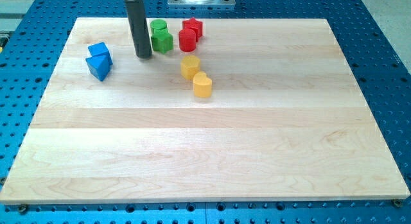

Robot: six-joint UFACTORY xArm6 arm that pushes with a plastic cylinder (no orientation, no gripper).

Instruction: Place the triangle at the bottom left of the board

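**A:** Only one camera view here. Where is the triangle?

**B:** The blue triangle (99,68) lies far and to the left on the wooden board (192,153), touching a blue cube (99,52) just beyond it. My tip (143,56) stands to the right of that pair, apart from them, with the green blocks (160,36) just to its right.

**A:** And the claw?

**B:** There is none. The arm ends in a plain dark rod that holds nothing; it can only push.

**A:** How would you do this step well?

**B:** As I judge it, the tip should go round to the far side of the triangle and drive it toward the near left corner. The cube sits exactly there, so I would come in from the far right, catch the triangle alone, and keep the push through its middle so it does not spin away.

**A:** Anything else in the way?

**B:** Two red blocks (190,33) lie far off beside the green ones, and two yellow blocks (196,76) sit near the middle, well apart from the path. The near left looks open. The main risk is dragging the cube along.
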